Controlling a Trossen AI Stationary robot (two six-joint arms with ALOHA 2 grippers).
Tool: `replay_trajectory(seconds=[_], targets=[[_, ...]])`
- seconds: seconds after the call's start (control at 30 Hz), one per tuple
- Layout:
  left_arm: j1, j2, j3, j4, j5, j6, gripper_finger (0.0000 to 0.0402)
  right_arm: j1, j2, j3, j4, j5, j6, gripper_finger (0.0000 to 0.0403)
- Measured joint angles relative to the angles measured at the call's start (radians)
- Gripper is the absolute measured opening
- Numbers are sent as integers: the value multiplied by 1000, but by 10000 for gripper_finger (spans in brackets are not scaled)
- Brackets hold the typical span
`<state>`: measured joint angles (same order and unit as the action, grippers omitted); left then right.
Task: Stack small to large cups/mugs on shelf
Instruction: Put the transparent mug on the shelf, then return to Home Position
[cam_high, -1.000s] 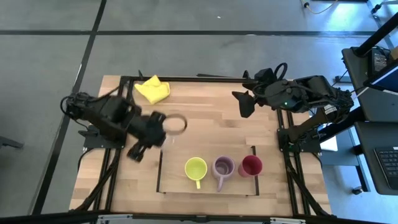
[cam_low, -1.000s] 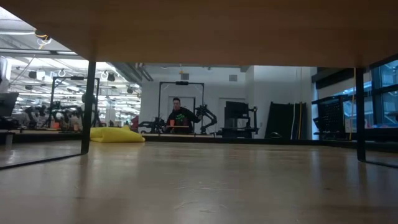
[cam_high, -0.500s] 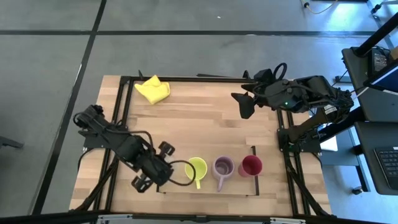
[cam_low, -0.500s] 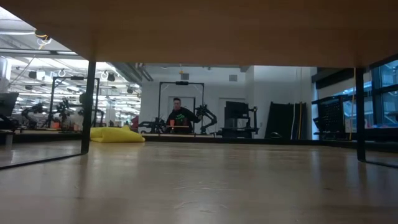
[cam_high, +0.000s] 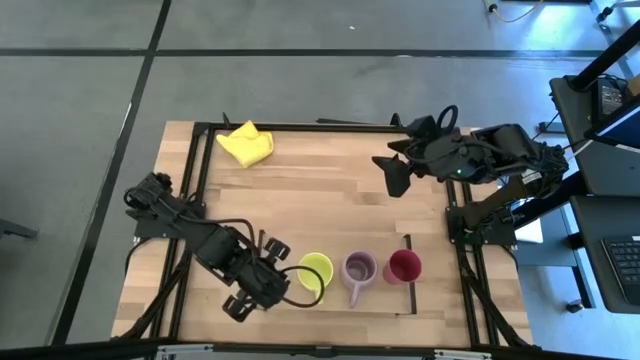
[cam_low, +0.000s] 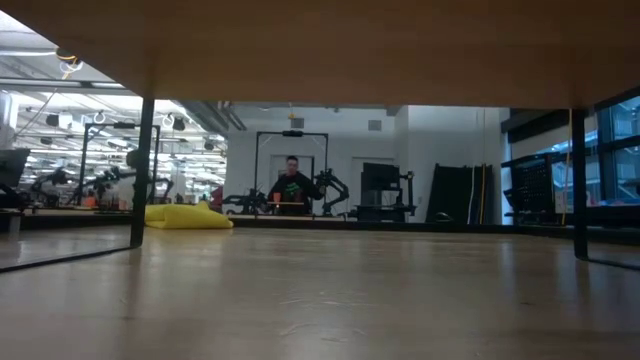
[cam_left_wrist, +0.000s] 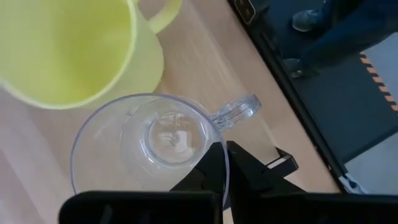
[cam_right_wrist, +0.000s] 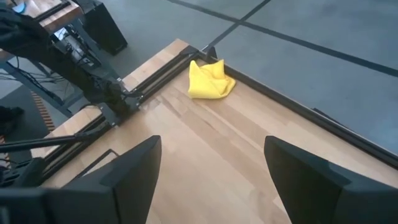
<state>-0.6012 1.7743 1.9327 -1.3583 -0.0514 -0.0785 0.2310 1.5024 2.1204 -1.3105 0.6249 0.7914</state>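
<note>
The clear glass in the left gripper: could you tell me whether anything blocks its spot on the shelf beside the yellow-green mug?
Nothing visible does. The left gripper holds the clear glass right beside the yellow-green mug, and the shelf is bare on that side. The purple mug and red cup stand on the mug's other side.

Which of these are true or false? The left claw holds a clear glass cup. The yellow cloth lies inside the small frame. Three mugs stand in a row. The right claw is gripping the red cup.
1. The left gripper holds the clear glass cup: true; it is shut on the rim, beside the yellow-green mug.
2. The yellow cloth lies inside the shelf: false; it lies at the table's far corner.
3. Three mugs stand in a row: true; yellow-green, purple mug, red cup.
4. The right gripper grips the red cup: false; it hangs open and empty, away from it.
</note>
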Motion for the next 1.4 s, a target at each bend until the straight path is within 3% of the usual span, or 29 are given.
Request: replay_trajectory(seconds=[0.33, 0.97, 1.23, 1.4], targets=[[13, 34, 0, -31, 20, -1, 4, 24, 0, 0, -48, 7, 18, 287], [13, 31, 0, -44, 47, -77, 63, 23, 0, 0, -48, 48, -12, 287], [15, -47, 1, -40, 35, -172, 65, 23, 0, 0, -52, 55, -39, 287], [27, -114, 90, -14, -39, -270, 63, 23, -12, -1, 40, 16, -127, 287]])
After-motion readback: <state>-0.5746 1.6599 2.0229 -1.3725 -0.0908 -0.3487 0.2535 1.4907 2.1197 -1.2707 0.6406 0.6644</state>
